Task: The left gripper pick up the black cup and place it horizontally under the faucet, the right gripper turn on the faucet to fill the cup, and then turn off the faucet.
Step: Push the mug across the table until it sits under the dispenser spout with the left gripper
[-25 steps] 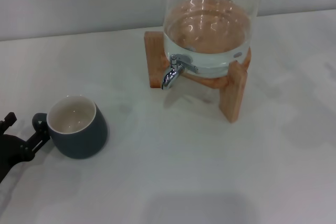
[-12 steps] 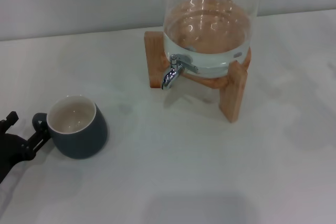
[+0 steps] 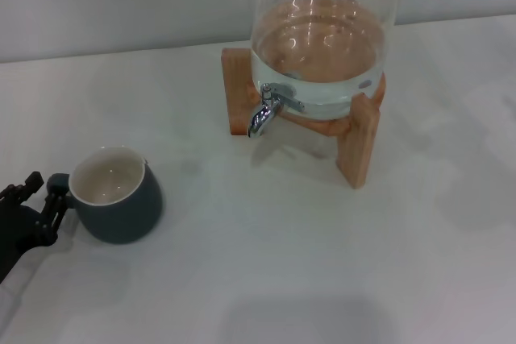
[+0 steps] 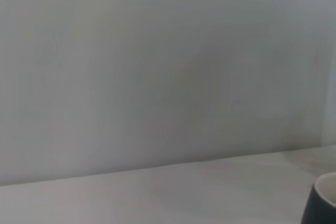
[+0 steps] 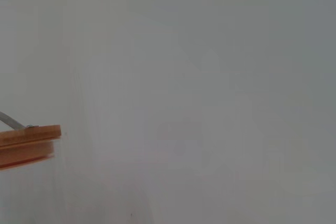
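Note:
The black cup (image 3: 117, 199) stands upright at the table's front left, cream inside up, its small handle (image 3: 56, 182) turned to the left. My left gripper (image 3: 44, 188) is at the left edge, level with the cup, its knobbed fingers (image 3: 31, 181) closed in on the handle. A sliver of the cup shows in the left wrist view (image 4: 321, 202). The chrome faucet (image 3: 263, 113) points down from the glass dispenser (image 3: 322, 38), well to the right of and beyond the cup. The right gripper is out of view.
The dispenser holds water and rests on a wooden stand (image 3: 359, 144) at the back centre, near the wall. White table (image 3: 266, 263) lies between cup and faucet. The right wrist view shows only the wooden lid's edge (image 5: 29, 142) against a wall.
The left gripper's fingers have drawn together at the cup's handle, and the cup has shifted slightly to the left. The dispenser has not moved.

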